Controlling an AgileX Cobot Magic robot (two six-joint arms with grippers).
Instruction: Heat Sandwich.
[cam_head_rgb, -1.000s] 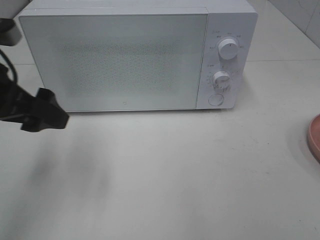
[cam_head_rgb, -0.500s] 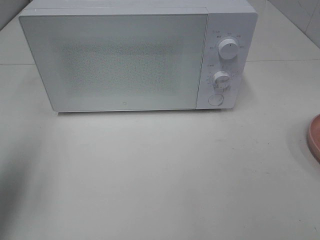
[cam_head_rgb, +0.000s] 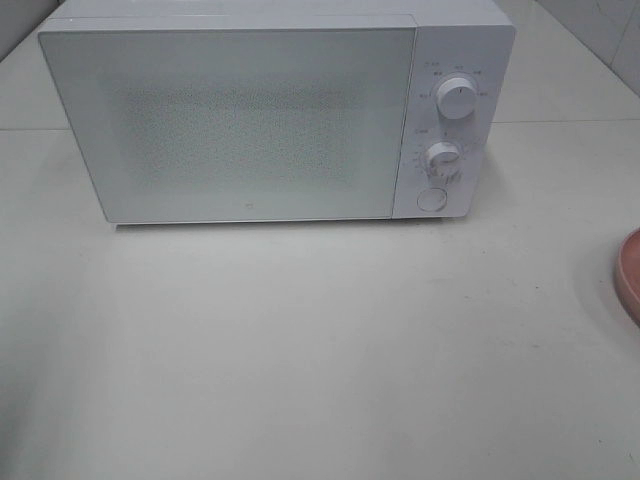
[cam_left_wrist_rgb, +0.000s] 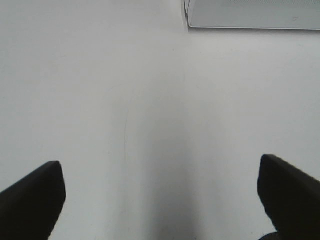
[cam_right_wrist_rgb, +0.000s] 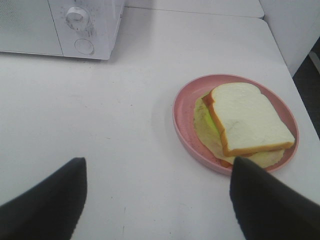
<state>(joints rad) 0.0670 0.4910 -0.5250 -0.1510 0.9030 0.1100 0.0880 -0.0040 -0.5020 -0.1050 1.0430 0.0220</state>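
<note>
High camera facing microwave (cam_head_rgb: 270, 115) front, wrist cameras angled tableward, perhaps low

White microwave (cam_head_rgb: 280, 110), door shut, on pale table (cam_head_rgb: 320, 350); pink plate (cam_head_rgb: 630, 275) at right edge.

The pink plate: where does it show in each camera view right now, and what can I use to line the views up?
Exterior high: only the rim of the pink plate shows, cut off at the right edge; the sandwich is out of frame.
Left wrist: not in view; only bare table and a microwave corner.
Right wrist: whole plate right of centre, carrying the sandwich, ahead of the open right gripper.
Shared landmark: the white microwave, whose lower dial also shows in the right wrist view.
</note>
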